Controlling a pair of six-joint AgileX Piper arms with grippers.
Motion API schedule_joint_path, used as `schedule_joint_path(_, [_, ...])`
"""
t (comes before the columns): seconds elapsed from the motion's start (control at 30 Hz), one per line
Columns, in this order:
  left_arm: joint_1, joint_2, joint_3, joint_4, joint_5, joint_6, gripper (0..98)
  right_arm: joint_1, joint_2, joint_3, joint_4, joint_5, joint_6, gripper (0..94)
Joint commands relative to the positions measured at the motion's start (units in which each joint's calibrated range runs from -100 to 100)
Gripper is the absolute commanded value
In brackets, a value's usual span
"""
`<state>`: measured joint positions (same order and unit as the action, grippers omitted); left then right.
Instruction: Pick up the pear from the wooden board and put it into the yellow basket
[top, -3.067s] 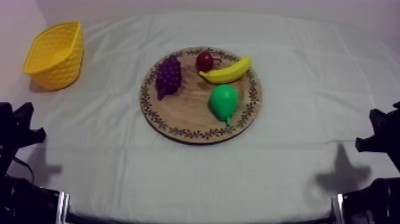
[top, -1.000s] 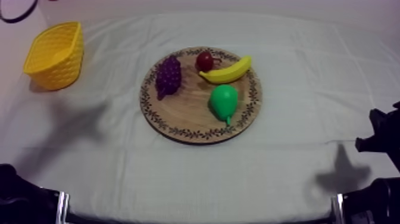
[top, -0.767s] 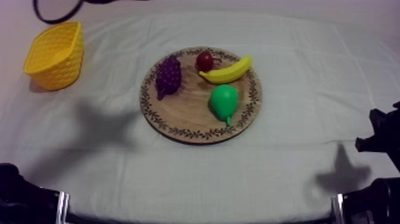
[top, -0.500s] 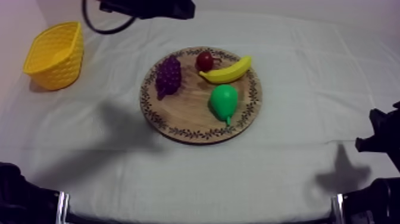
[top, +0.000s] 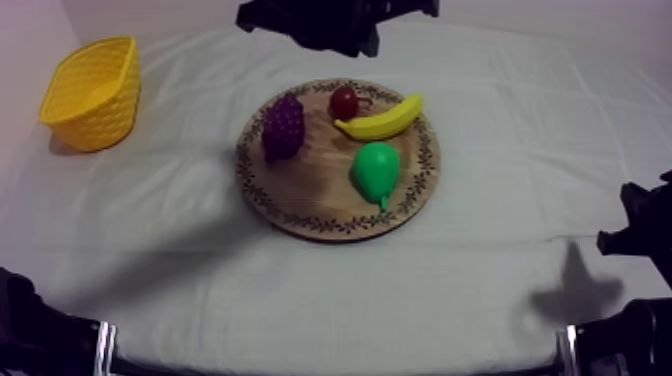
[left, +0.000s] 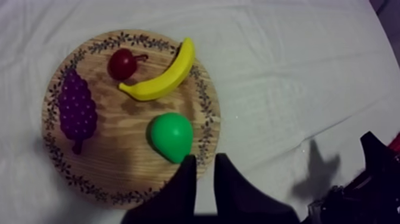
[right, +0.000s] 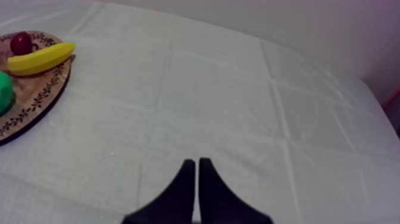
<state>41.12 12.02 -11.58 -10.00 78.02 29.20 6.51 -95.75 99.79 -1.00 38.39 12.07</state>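
Observation:
A green pear (top: 376, 170) lies on the right half of the round wooden board (top: 300, 212), stalk toward the front. My left gripper (top: 356, 44) hangs high over the board's far side. In the left wrist view its fingers (left: 205, 173) stand a little apart, open, with nothing between them, just off the pear (left: 171, 136) over the board's rim (left: 209, 128). The yellow basket (top: 92, 92) stands at the far left. My right gripper (top: 640, 228) rests low at the right edge, shut on nothing (right: 197, 162).
Also on the board are a purple bunch of grapes (top: 283, 128), a small red fruit (top: 344, 102) and a banana (top: 380, 120) just behind the pear. Bare cloth lies between the board and the basket.
My left arm has left its low rest spot and swung in along the top from left to right, ending above the board. The fruit, the basket and the right arm have not moved.

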Motion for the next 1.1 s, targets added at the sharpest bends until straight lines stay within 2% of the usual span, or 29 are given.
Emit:
schedule_joint_path(0.0, [-0.1,1.4,-1.2,0.59,0.5,0.4,26.3,0.0,0.0,0.0,0.0,0.0,0.0,0.3])
schedule_joint_path(0.13, [0.1,2.8,-2.1,0.96,1.1,1.0,44.8,0.0,0.0,0.0,0.0,0.0,0.0,0.3])
schedule_joint_path(0.3, [0.5,3.9,-2.7,1.02,1.0,1.6,57.3,0.0,0.0,0.0,0.0,0.0,0.0,0.3])
schedule_joint_path(0.5, [0.6,6.7,-3.2,1.00,1.4,2.4,56.7,0.0,0.0,0.0,0.0,0.0,0.1,0.3])
schedule_joint_path(0.7, [-0.1,11.1,-5.2,3.00,0.4,0.6,56.1,0.0,0.0,0.0,0.0,0.0,0.1,0.3])
schedule_joint_path(0.9, [-0.8,14.1,-6.0,4.08,-0.2,-0.1,68.6,0.0,0.0,0.0,0.0,0.0,0.1,0.3])
schedule_joint_path(1.07, [-1.4,15.8,-5.2,4.76,-1.7,0.0,72.1,0.0,0.0,0.0,0.0,0.0,0.1,0.3])
